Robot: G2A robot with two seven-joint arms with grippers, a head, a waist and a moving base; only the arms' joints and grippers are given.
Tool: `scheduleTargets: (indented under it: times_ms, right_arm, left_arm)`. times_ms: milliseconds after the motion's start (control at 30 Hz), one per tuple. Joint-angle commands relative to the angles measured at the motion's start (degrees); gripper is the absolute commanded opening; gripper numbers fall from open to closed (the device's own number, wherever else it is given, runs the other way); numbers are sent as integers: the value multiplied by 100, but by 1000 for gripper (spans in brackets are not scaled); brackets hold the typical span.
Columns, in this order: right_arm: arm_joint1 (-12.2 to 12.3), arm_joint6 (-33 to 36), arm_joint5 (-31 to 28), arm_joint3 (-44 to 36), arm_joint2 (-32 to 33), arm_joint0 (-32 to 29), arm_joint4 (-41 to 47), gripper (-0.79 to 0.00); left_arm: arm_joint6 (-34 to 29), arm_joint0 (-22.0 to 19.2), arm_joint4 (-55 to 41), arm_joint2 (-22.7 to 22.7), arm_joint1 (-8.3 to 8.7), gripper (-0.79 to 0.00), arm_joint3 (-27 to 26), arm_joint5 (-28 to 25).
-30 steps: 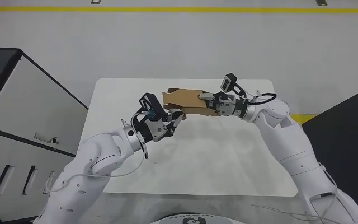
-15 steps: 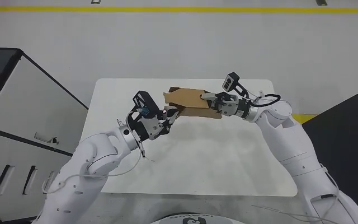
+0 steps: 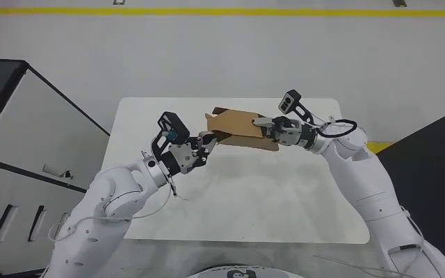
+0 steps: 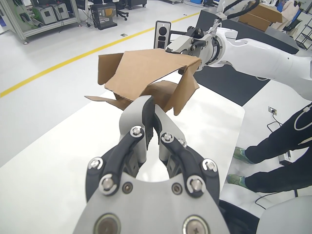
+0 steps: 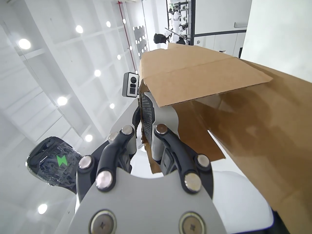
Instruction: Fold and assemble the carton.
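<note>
- Top view: a brown corrugated cardboard carton, partly opened, lies crosswise with the white rectangular surface beneath it, over the far middle of that surface.
- Top view: the left gripper is at the carton's left end, its tips against an end flap. The right gripper is at the carton's opposite end, on its edge.
- Left wrist view: the carton shows a raised upper panel, with side flaps hanging below it and one lower flap low over the surface.
- Left wrist view: the left gripper has its jaws pressed together, tips at the carton's near lower edge. I cannot tell whether cardboard lies between them.
- Left wrist view: at the carton's far end, the right gripper clasps the top panel's corner.
- Right wrist view: the right gripper has its jaws closed on a thin cardboard flap of the carton, which stands edge-on between the ribbed black pads.
- Right wrist view: the rest of the carton spreads away from the jaws as a folded panel above a wider sheet.
</note>
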Motion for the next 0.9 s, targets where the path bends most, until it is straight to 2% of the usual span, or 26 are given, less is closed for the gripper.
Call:
scheduleTargets:
  times_ms: [0,867]
  right_arm:
    - [0,4,-14,-5,14,-16,20,-785]
    - [66,123,95,-120,-17,-72,-798,-785]
  left_arm:
    - [4,2,-26,-5,-1,-785,15,10]
    - [-9,124,0,-312,32,-785,0,-101]
